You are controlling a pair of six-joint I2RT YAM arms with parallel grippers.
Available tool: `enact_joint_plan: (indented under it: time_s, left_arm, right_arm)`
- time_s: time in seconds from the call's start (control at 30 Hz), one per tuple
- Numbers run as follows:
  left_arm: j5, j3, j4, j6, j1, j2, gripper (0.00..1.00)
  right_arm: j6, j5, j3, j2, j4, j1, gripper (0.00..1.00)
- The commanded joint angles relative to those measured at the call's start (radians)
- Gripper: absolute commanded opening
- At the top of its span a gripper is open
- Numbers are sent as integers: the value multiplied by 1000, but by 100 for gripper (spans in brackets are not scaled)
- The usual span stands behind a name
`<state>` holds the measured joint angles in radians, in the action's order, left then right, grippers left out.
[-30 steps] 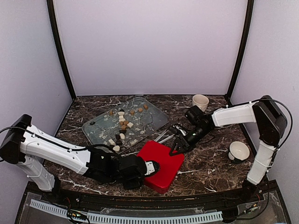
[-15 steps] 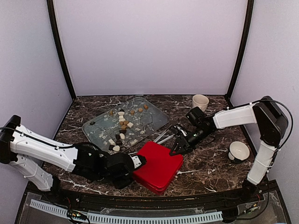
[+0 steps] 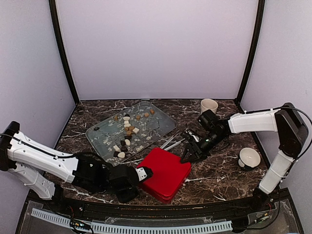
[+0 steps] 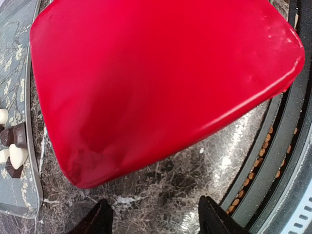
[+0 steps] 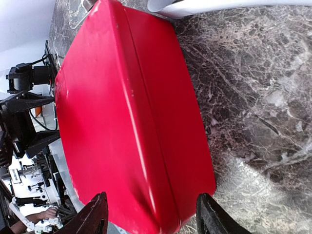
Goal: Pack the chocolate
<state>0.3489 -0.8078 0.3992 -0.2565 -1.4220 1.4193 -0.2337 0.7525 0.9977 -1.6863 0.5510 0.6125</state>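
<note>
The chocolate [image 3: 127, 130] lies as small dark, tan and cream lumps on a glass tray [image 3: 156, 122] at the back left. A few lumps [image 4: 14, 151] show at the left edge of the left wrist view. A closed red box [image 3: 165, 173] sits on the marble in front of the tray. My left gripper [image 3: 145, 171] is open just off the box's near-left corner, with only bare marble between its fingers [image 4: 156, 219]. My right gripper [image 3: 187, 156] is open at the box's far right corner, its fingertips spread wide to either side of that corner [image 5: 152, 208].
Metal tongs [image 3: 168, 142] lie between the tray and the box. A cream mug [image 3: 209, 106] stands at the back right and a white cup [image 3: 249, 157] at the right. The table's black front rail [image 4: 278, 146] runs close in front of the box.
My left gripper has drawn back leftward from on top of the red box to its near-left corner. My right gripper has narrowed, spread wider again and shifted slightly right.
</note>
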Motion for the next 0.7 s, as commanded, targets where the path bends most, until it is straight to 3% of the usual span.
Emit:
enact_joint_plan:
  time_s: [0.0, 0.27, 0.5, 0.67]
  left_arm:
    - [4, 4, 7, -11, -58, -31, 62]
    - [-119, -77, -136, 91, -114, -87, 57]
    - [-86, -202, -78, 75, -136, 87, 65]
    - [9, -206, -167, 174, -176, 163, 72]
  right_arm:
    - [-5, -42, 30, 44, 41, 3, 60]
    - [-2, -42, 4, 70, 53, 2, 37]
    - [-16, -49, -39, 85, 46, 3, 33]
    - [-24, -51, -50, 86, 41, 10, 32]
